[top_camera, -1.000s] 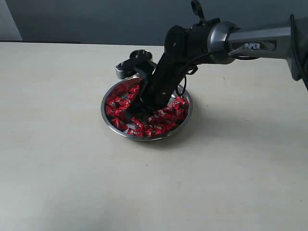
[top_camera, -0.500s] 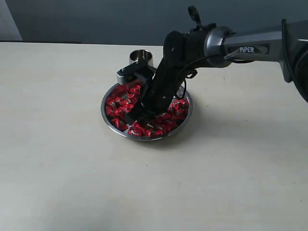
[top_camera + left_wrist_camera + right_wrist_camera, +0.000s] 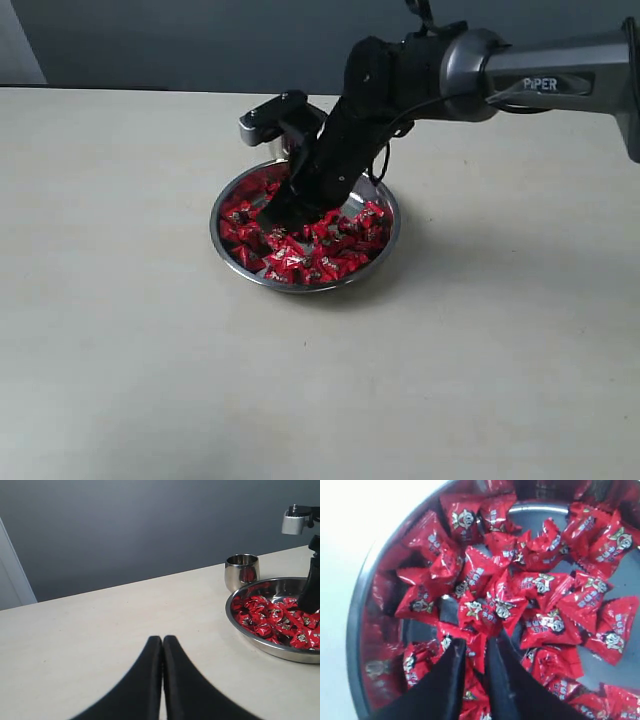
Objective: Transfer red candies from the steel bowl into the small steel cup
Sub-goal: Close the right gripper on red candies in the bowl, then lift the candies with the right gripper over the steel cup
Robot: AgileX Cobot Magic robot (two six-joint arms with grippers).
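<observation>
1. Your right tool (image 3: 275,215) tips down over the steel bowl (image 3: 214,232), its tips above the red candies (image 3: 320,255).
2. Its fingers (image 3: 450,680) stand nearly together with a red wrapper in the narrow gap; you cannot tell whether it is clamped.
3. Your left tool (image 3: 162,638) is pressed together and empty, over the bench (image 3: 75,645), well apart from the bowl.
4. The small steel cup (image 3: 242,571) stands just beside the bowl.

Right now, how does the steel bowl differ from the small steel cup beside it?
The steel bowl is wide and shallow; the small steel cup is narrow and deeper. The bowl holds many red candies; the cup's contents cannot be seen. Both are shiny steel and stand upright.
</observation>
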